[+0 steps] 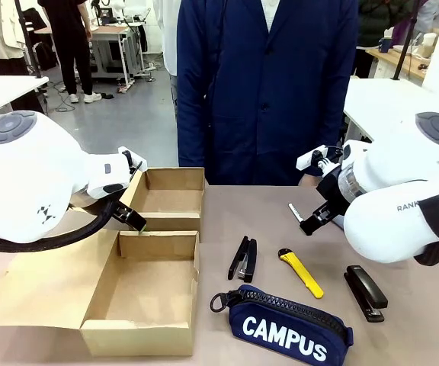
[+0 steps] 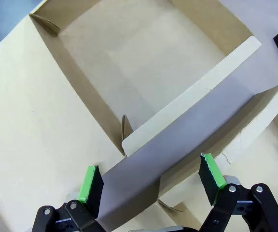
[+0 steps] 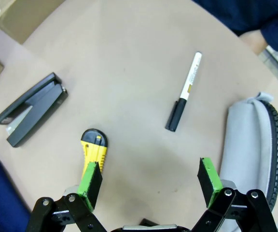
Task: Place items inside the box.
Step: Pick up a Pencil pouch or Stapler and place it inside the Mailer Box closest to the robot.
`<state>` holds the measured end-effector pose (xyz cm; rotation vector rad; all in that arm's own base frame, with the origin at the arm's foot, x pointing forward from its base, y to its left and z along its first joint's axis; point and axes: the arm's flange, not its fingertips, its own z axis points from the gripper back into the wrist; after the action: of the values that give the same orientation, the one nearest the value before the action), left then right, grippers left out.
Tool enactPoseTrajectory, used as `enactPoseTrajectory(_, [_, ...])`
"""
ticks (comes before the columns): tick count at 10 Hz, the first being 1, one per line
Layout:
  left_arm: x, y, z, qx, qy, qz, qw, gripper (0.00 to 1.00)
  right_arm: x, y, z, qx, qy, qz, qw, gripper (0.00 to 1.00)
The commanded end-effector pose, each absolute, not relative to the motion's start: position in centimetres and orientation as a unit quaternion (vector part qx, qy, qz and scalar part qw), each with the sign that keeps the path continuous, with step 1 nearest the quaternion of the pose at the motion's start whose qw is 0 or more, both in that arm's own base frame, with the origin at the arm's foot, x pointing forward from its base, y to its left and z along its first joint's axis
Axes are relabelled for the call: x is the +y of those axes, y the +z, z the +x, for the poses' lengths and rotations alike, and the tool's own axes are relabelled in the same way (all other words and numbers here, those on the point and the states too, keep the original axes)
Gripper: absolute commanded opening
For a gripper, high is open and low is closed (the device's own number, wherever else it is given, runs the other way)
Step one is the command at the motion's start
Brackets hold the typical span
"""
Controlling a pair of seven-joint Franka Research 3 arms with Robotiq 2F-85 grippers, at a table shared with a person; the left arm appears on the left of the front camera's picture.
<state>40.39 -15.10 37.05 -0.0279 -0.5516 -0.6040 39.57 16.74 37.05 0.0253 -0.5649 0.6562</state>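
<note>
Two open cardboard boxes sit at the table's left, one behind the other. My left gripper (image 1: 132, 219) hovers above the gap between the boxes, open (image 2: 151, 179), a cardboard flap (image 2: 187, 121) below its fingers. On the table lie a navy "CAMPUS" pouch (image 1: 284, 324), a black stapler (image 1: 242, 259), a yellow-and-black utility knife (image 1: 302, 273) and a second stapler (image 1: 365, 291). My right gripper (image 1: 315, 217) hangs open (image 3: 150, 182) over the table, above the knife (image 3: 93, 147), holding nothing. A grey zip pouch (image 3: 247, 140) lies to its side.
A black-and-white marker (image 3: 184, 98) lies on the table past the knife, and the first stapler (image 3: 30, 110) is off to the left in the right wrist view. A person in a navy coat (image 1: 269, 84) stands at the far edge.
</note>
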Motion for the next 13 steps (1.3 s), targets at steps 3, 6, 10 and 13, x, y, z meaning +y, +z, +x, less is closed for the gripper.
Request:
enactPoseTrajectory(3, [-15.1, 37.0, 40.4, -0.268, -0.294, -0.014, 0.917, 1.0, 16.7, 37.0, 39.6, -0.274, 0.318, 0.012, 0.908, 1.0])
enactPoseTrajectory(6, [-14.6, 41.7, 37.8, -0.271, -0.302, -0.11, 0.908, 1.0, 16.9, 41.2, 39.7, -0.244, 0.287, 0.026, 0.926, 1.0])
enactPoseTrajectory(10, [-9.8, 52.3, 29.5, -0.234, -0.201, -0.249, 0.918, 1.0, 6.9, 52.5, 34.6, -0.218, 0.156, 0.245, 0.932, 1.0])
enactPoseTrajectory(13, [7.9, 51.8, 28.7, -0.229, 0.02, -0.507, 0.831, 1.0, -10.4, 52.0, 29.2, -0.209, -0.083, 0.464, 0.857, 1.0])
